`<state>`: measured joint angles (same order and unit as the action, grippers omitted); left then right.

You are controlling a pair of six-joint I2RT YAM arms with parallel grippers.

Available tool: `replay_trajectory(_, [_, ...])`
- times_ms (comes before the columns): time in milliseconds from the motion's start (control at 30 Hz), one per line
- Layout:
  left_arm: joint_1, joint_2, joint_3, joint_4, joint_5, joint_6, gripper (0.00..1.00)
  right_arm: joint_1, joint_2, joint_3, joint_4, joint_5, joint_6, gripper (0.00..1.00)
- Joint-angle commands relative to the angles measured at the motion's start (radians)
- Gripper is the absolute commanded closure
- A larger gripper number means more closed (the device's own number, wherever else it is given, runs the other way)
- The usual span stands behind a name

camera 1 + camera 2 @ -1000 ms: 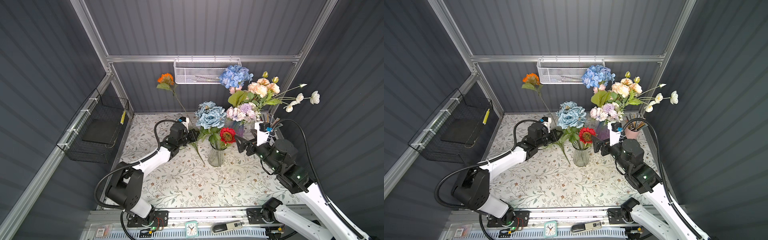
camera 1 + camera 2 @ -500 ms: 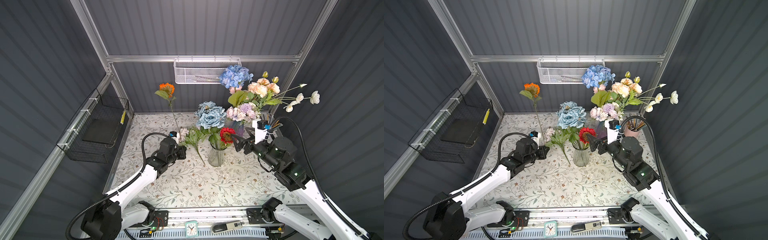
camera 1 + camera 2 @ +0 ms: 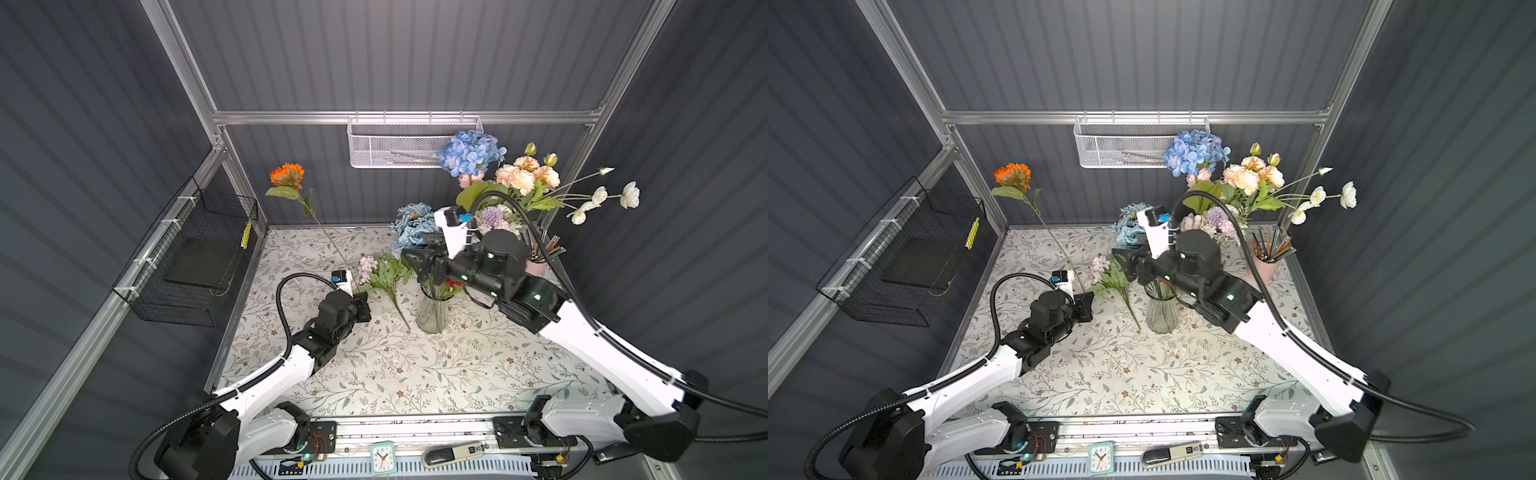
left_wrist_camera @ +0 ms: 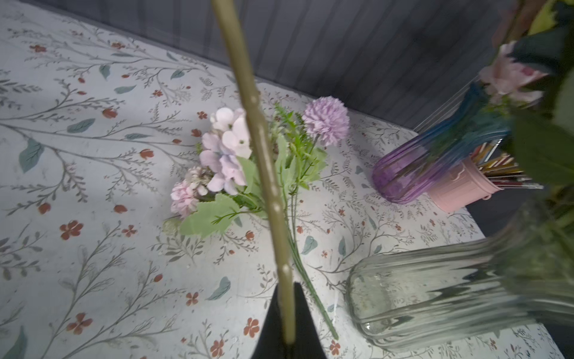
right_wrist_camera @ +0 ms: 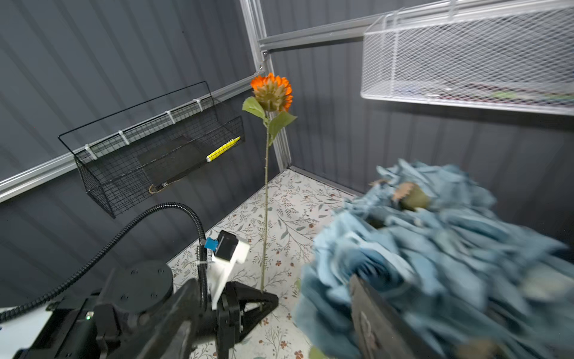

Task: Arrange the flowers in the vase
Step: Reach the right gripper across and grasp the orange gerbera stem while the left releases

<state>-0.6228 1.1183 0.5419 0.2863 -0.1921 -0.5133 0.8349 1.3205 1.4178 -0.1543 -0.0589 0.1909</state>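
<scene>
**Orange daisy (image 3: 286, 175) drawn back, right arm swung in**

Right gripper (image 3: 413, 262) has swung over the clear vase (image 3: 432, 316) to the blue rose (image 3: 409, 226). It isn't gripping yet, and its arm covers most of one red daisy (image 3: 453, 284). Left gripper (image 3: 362, 305), backed away, pinches one upright orange daisy. One lilac bunch (image 3: 384, 274) lies on the bench (image 3: 415, 374).

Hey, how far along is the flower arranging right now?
Done: a blue fabric rose and a red daisy stand in the clear ribbed glass vase. In hand: the left pincer grips the orange daisy by its stem, upright. Left: that daisy, plus the pink-and-lilac bunch lying on the tablecloth.
</scene>
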Motion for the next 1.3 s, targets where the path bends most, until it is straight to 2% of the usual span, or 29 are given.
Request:
replay_trajectory(0, [-0.058,-0.027,-0.010,0.140,-0.100,0.112,1.00,0.049,0.123,0.128,-0.095,0.008,-0.034,0.24])
replay_trajectory(333, [-0.077,-0.052,-0.078,0.245,-0.117,0.155,1.00,0.093,0.417,0.445,-0.207,-0.022,-0.039,0.25])
replay_trajectory(800, [-0.087,-0.070,-0.104,0.281,-0.099,0.228,1.00,0.083,0.595,0.613,-0.226,-0.077,-0.040,0.36])
replay_trajectory(933, [-0.091,-0.066,-0.108,0.284,-0.101,0.237,1.00,0.062,0.627,0.642,-0.229,-0.109,-0.007,0.49])
replay_trajectory(1033, [-0.091,-0.057,-0.106,0.284,-0.101,0.237,1.00,0.056,0.632,0.642,-0.228,-0.134,0.003,0.68])
replay_trajectory(1067, [-0.091,-0.054,-0.106,0.284,-0.099,0.238,1.00,0.056,0.632,0.642,-0.226,-0.143,0.001,0.78])
replay_trajectory(1167, [-0.091,-0.050,-0.101,0.283,-0.100,0.240,1.00,0.056,0.632,0.642,-0.229,-0.161,-0.002,0.98])
replay_trajectory(1267, [-0.091,-0.047,-0.095,0.284,-0.099,0.249,1.00,0.054,0.631,0.642,-0.229,-0.158,-0.004,1.00])
